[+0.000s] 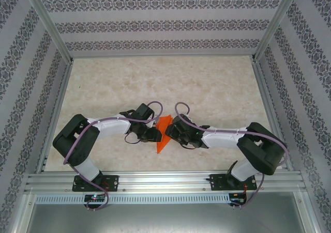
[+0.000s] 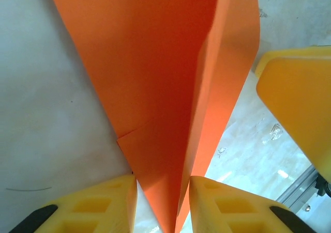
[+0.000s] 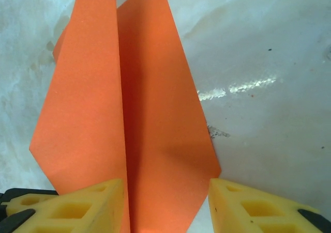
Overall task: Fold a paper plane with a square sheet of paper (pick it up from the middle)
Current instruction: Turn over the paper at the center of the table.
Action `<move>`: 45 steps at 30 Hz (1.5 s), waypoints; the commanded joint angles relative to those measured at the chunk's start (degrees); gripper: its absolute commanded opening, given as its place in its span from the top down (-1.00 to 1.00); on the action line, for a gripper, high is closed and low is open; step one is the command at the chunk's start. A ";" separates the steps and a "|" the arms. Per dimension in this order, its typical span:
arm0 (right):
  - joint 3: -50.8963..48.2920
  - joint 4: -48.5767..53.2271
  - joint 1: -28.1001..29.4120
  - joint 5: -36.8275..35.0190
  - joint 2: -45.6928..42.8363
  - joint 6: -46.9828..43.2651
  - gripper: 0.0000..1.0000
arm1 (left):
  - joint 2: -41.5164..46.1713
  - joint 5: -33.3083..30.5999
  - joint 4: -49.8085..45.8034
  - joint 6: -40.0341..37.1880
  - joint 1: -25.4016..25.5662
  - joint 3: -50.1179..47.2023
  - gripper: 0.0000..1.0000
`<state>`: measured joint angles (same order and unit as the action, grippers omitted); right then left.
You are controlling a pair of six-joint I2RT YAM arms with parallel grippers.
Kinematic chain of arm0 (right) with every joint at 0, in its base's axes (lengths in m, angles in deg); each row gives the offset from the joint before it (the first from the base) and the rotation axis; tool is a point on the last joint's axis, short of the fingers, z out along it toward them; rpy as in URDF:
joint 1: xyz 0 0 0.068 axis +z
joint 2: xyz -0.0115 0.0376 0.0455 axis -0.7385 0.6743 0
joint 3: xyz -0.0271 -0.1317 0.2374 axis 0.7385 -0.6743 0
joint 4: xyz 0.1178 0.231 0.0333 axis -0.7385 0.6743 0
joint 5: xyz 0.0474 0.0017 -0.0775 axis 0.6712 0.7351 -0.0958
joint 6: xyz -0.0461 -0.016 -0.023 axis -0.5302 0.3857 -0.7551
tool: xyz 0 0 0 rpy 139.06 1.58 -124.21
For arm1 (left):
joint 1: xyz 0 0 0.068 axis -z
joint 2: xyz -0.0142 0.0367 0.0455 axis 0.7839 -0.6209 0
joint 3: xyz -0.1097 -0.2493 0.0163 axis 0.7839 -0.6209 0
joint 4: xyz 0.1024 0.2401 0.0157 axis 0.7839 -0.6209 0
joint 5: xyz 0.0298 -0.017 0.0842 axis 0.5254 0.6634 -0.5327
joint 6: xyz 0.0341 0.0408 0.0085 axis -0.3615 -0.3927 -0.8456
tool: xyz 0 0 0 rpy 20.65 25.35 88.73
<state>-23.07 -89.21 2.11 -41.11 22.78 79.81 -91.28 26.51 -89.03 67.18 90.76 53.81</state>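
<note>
The square sheet of paper [image 1: 162, 143] is bright orange and folded into a narrow pointed paper plane with a centre crease. It lies on the table between my two grippers. My left gripper [image 1: 154, 135] is on its left side. In the left wrist view the plane [image 2: 155, 78] narrows to a point between the yellow fingers of the left gripper [image 2: 163, 204], which stand apart, with pale table showing beside the left one. My right gripper [image 1: 171, 133] faces it from the right. Its jaws [image 3: 166, 204] are open astride the plane's wide end [image 3: 155, 129], the right fingertip by the paper's corner.
One yellow finger [image 2: 297, 98] of the right gripper shows at the right of the left wrist view. The pale marbled table [image 1: 165, 83] stretches behind the grippers. An aluminium rail [image 1: 165, 181] runs along the near edge, and patterned walls [image 1: 20, 88] enclose the sides and back.
</note>
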 commanded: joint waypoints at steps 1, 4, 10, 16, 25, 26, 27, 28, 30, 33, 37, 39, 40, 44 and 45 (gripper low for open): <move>1.66 1.69 -0.56 -1.92 -1.80 -2.07 0.04 | 0.95 -1.56 0.92 -0.08 0.16 -0.40 0.34; 1.68 3.22 -1.22 -2.53 -2.28 -2.67 0.04 | 1.45 -2.53 0.80 0.02 0.15 -0.65 0.36; 1.17 0.15 -2.67 -0.55 -0.92 -3.51 0.03 | 1.34 -2.61 1.41 -0.10 0.17 -1.20 0.36; 1.75 -3.09 -2.74 1.73 1.96 -3.90 0.05 | 0.29 -2.33 2.11 -0.03 0.15 -1.20 0.37; 1.81 -7.96 -1.73 3.60 4.47 -3.04 0.15 | 0.09 -2.44 1.86 -0.39 0.15 -1.43 0.39; 1.46 -8.82 -1.65 3.84 4.49 -2.83 0.16 | 0.00 -2.48 1.86 -0.40 0.15 -1.44 0.38; 1.20 -9.88 -1.64 4.04 4.45 -2.72 0.17 | -0.09 -2.47 1.86 -0.43 0.17 -1.44 0.39; 1.11 -10.15 -1.64 4.21 4.47 -2.63 0.20 | -0.10 -2.45 1.72 -0.30 0.15 -1.40 0.39; 1.14 -10.29 -1.55 4.40 3.97 -2.72 0.25 | 0.06 -2.64 1.66 -0.34 0.15 -1.39 0.40; 0.98 -10.32 -1.36 3.96 3.44 -2.87 0.25 | -0.03 -2.83 1.50 -0.41 0.20 -1.35 0.42; 0.46 -11.70 -1.38 4.26 3.77 -2.70 0.22 | -0.15 -2.78 1.50 -0.42 0.19 -1.39 0.43; 0.35 -13.13 -1.37 4.91 4.17 -3.10 0.16 | -0.10 -2.97 1.42 -0.51 0.17 -1.51 0.43; 0.64 -13.30 -1.54 5.71 4.46 -3.45 0.16 | -0.03 -2.97 1.42 -0.50 0.16 -1.52 0.43; 1.09 -13.55 -1.56 6.99 5.07 -4.67 0.11 | 0.51 -3.76 1.30 -0.10 0.15 -1.93 0.45; 1.37 -13.65 -1.57 7.49 5.53 -4.88 0.11 | 0.67 -3.71 1.54 0.04 0.16 -2.12 0.45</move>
<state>-22.24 -100.59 0.30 -35.36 27.08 76.62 -90.97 24.15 -88.81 67.18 90.76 52.87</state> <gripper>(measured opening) 0.445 0.276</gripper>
